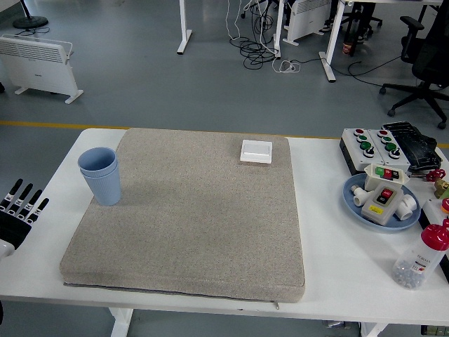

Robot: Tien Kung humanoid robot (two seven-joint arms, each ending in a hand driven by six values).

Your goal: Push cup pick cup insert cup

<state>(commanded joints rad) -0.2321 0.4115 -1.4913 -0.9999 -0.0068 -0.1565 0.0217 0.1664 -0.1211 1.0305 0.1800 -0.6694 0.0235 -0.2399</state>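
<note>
Two light blue cups (100,175) stand nested upright at the left edge of the beige mat (189,217). My left hand (17,214) hovers at the picture's left edge, well to the left of the cups and apart from them, its black fingers (27,198) with white patches stretched out straight and holding nothing. The right hand does not show.
A white switch plate (256,152) lies at the mat's far edge. On the right stand a button box (375,144), a blue plate (358,205) with switch parts, and a red-capped bottle (421,258). The white table (330,267) runs around the mat.
</note>
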